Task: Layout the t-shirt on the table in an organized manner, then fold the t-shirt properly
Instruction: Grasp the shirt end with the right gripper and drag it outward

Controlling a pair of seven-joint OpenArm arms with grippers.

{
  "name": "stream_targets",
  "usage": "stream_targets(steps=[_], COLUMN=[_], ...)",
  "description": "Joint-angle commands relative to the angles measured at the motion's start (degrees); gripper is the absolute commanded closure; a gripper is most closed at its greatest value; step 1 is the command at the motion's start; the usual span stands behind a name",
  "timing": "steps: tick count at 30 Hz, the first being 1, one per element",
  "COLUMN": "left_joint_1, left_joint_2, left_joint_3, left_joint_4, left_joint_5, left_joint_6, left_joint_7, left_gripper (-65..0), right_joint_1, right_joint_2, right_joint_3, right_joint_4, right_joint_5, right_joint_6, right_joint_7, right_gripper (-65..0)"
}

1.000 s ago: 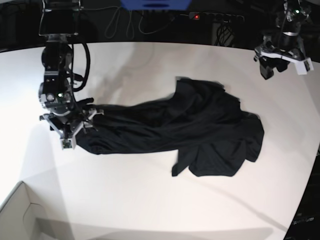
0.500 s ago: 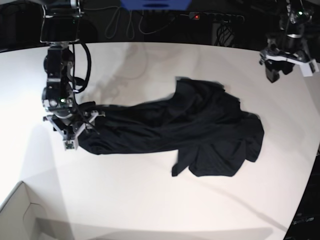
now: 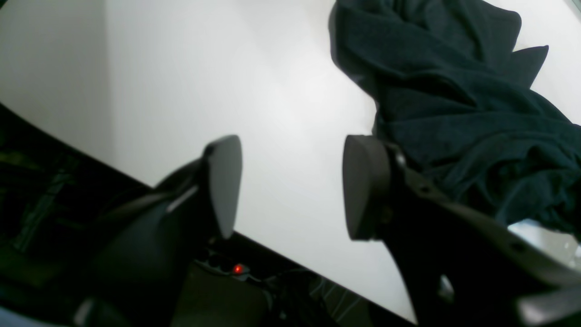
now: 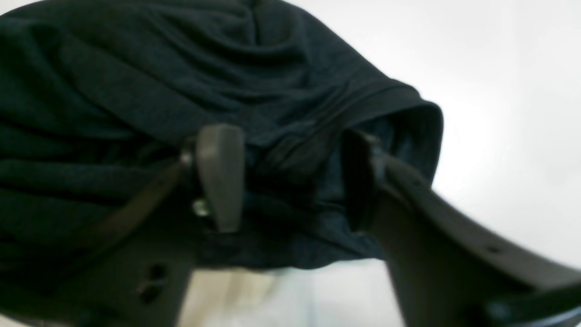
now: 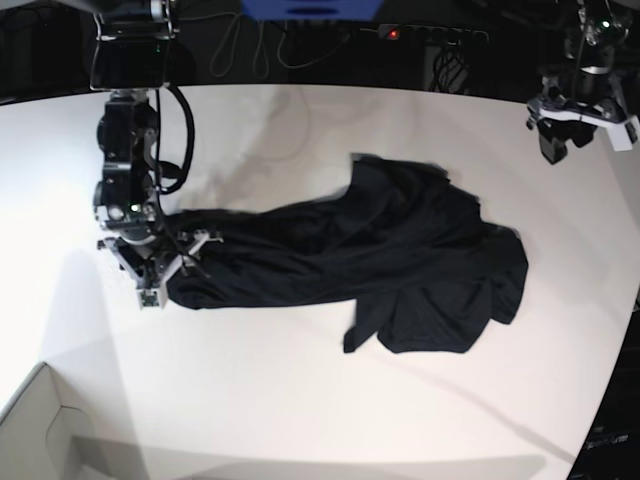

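The black t-shirt [image 5: 400, 260] lies crumpled and stretched across the white table [image 5: 300, 400], its narrow bunched end at the left. My right gripper [image 5: 172, 266] stands over that left end. In the right wrist view its jaws [image 4: 290, 177] stand apart, with a hemmed fold of the t-shirt [image 4: 136, 91] between them and both fingers [image 4: 220, 172] above the cloth. My left gripper [image 5: 566, 143] hovers open and empty near the table's far right edge. In the left wrist view it [image 3: 292, 181] is apart from the t-shirt [image 3: 454, 113].
A pale cardboard box corner [image 5: 40, 430] sits at the near left. Behind the table's curved far edge are cables and a power strip [image 5: 430, 33] with a red light. Bare white table [image 3: 227, 68] stretches around the shirt.
My right gripper has shifted slightly right and down over the shirt's left end, and its jaws have stayed about as wide open. My left arm has stayed near the far right edge.
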Motion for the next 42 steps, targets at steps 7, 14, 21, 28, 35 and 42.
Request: stream_targets(steps=[7,14,21,28,35,42], left_joint_1=[0.38,0.38,0.20,0.29,0.20,0.11], left_joint_2=[-0.78,-0.78,-0.69,-0.52,-0.43,-0.43], left_joint_3=[-0.46,-1.34,-2.40,-2.40,-2.40,-2.31], left_joint_4=[0.93,0.93,0.93,0.93,0.93,0.75], left_joint_5=[-0.51,-0.60,-0.60,-0.60,-0.60,-0.60], left_joint_6=[0.10,0.10,0.10,0.10,0.10,0.10], left_joint_7=[-1.11,-1.11,-1.11,-1.11,-1.11,-1.11], left_gripper=[-34.3,-34.3,-34.3,-34.3,-34.3,-34.3], right_joint_1=[1.32,0.27,-0.61,-0.61,-0.88,-0.35], right_joint_2=[0.28,0.63,0.28,0.28,0.28,-0.77], right_joint_3=[0.43,0.52,0.52,0.61,0.34,0.25], right_joint_4=[1.14,7.11,11.60,6.59,6.50,4.65], right_joint_5=[0.08,0.08,-0.01,-0.01,-0.01,0.08], right_joint_6=[-0.23,-0.23,-0.23,-0.40,-0.32,-0.32], right_joint_7=[0.94,0.67,-4.07,-4.43,-4.25,-3.90], right_gripper=[0.0,0.0,0.0,-22.7,-42.7,-42.4])
